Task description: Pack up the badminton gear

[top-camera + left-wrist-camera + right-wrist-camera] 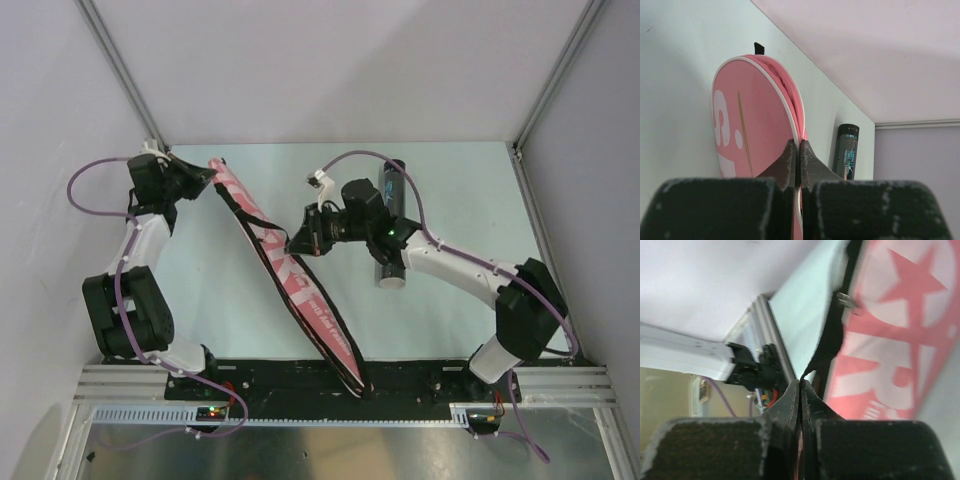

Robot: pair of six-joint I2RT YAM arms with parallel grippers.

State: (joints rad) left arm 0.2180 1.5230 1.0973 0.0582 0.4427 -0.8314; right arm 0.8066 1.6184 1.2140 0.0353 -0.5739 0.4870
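My left claw point(799, 161) pinches the far rim of the pink case point(755, 125); my right claw point(800, 390) grips its black strap point(831, 337). Best pull gently, holding the case steady.

The racket case point(300, 285) is stretching diagonally across the table point(460, 190), its far end reaching toward the back left corner and its near end running down to the front edge between the two arm bases. The left gripper point(208, 178) is pinching the rim at the case's far end. The right gripper point(295, 238) is sitting just right of the case's middle, apparently nipping the strap point(832, 335) running along that side. The tube point(390, 185) is lying right of the case, apart from it, partly under the right arm.
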